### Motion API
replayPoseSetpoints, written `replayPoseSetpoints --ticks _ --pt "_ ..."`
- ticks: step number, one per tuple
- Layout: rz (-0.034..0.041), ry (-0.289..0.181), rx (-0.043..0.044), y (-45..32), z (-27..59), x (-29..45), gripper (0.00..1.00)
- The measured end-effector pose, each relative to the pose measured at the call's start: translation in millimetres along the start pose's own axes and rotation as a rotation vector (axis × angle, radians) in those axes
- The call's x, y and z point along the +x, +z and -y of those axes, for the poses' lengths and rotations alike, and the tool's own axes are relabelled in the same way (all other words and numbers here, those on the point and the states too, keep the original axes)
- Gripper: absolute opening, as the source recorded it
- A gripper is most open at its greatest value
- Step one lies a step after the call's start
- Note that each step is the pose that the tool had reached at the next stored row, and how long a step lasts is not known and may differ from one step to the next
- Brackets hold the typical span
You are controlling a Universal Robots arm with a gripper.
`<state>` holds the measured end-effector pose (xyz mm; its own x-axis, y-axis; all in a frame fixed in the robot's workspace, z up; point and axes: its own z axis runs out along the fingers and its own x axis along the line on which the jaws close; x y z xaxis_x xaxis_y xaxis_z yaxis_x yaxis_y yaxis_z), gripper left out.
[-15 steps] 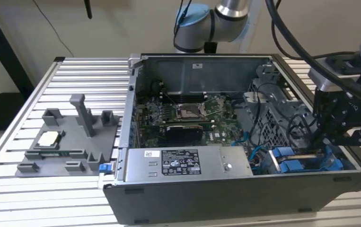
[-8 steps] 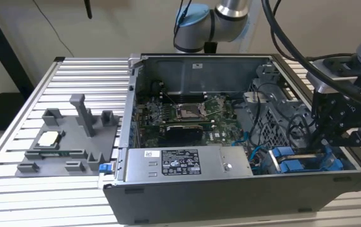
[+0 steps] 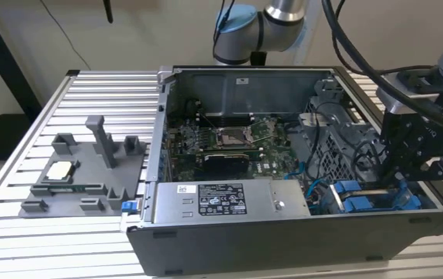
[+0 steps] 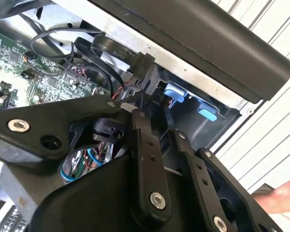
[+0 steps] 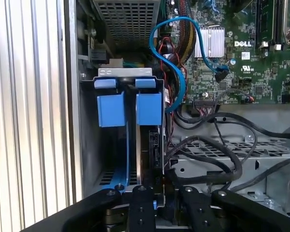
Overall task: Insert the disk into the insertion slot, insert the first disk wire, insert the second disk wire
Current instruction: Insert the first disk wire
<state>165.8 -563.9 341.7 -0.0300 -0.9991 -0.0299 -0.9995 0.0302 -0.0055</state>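
The disk stands on edge in the insertion slot, in the corner of the open computer case straight below the pincer. In the first wrist view its narrow edge faces the pincer, and the tip of the pincer sits just at the disk's near end. The two bright blue tabs of the carrier stand side by side at the disk's far end, away from the pincer. A thin blue rail runs along the slot beside the disk.

The pincer is narrow; whether it is holding anything cannot be told. In the second wrist view its tip is down among dark cables close to the case wall.

A blue cable loops from the green circuit board towards the disk's side; where it ends is hidden. A bundle of black cables lies over a perforated metal cage just beside the pincer. Whether any wire is plugged into the disk cannot be told.

Farther from the pincer, a grey labelled power box sits along the case's near wall, between the pincer and the exterior view's left. The case rests on a slatted metal table. Well apart from the pincer, beyond the case, a grey plastic tray lies on the slats.
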Motion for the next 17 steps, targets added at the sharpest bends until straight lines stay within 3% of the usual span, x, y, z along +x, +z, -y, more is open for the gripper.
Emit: replayPoseSetpoints --ticks 9,12,17 --pt "-0.0012 0.000 -0.0036 -30.9 0.2 -1.8 0.26" --pt "-0.0012 0.000 -0.0036 -35.6 0.2 -2.7 0.26" --pt "-0.0016 0.000 -0.0036 -36.0 1.3 -3.1 0.26"
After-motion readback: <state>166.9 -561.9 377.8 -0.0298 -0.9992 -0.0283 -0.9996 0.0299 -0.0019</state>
